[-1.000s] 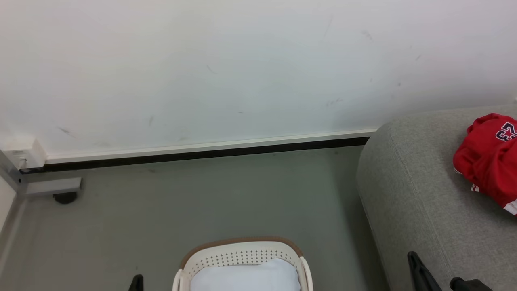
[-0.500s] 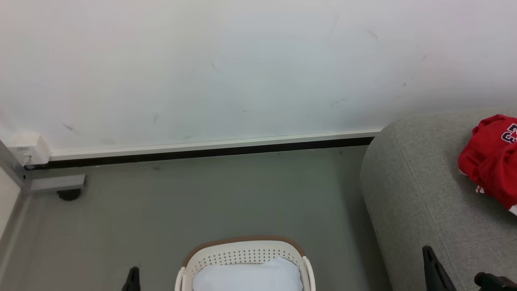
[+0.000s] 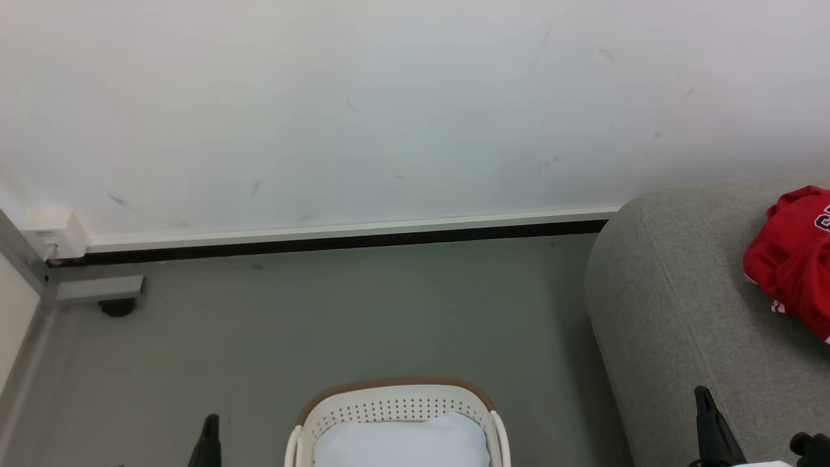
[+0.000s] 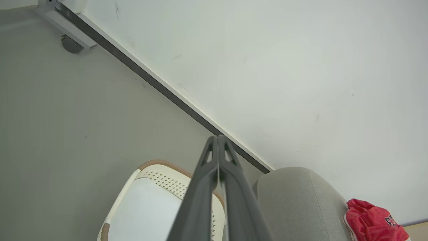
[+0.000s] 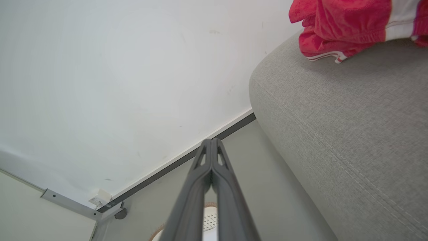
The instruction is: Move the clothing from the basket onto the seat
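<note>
The clothing (image 3: 794, 259) is a bunched bright red garment with white trim, lying on the grey seat (image 3: 681, 311) at the right. The cream basket (image 3: 395, 403) with its brown rim stands on the floor at bottom centre, holding a pale bluish-white pad (image 3: 402, 442). My left gripper (image 3: 211, 425) is shut and empty, left of the basket. My right gripper (image 3: 701, 394) is shut and empty over the seat's front part. In the left wrist view the shut left gripper (image 4: 217, 137) hangs above the basket (image 4: 164, 179). The right wrist view has the shut right gripper (image 5: 211, 140) beside the seat (image 5: 351, 134), clothing (image 5: 347, 26) beyond.
A white wall with a dark skirting strip (image 3: 337, 241) runs behind the grey floor (image 3: 363, 311). At the far left stand a grey metal frame foot with a caster (image 3: 117, 306) and a small white box (image 3: 55, 237).
The whole head view has slid slightly right, so the camera has moved. The right fingertips have drifted further right, and the left fingertips show a little higher. Both stay shut.
</note>
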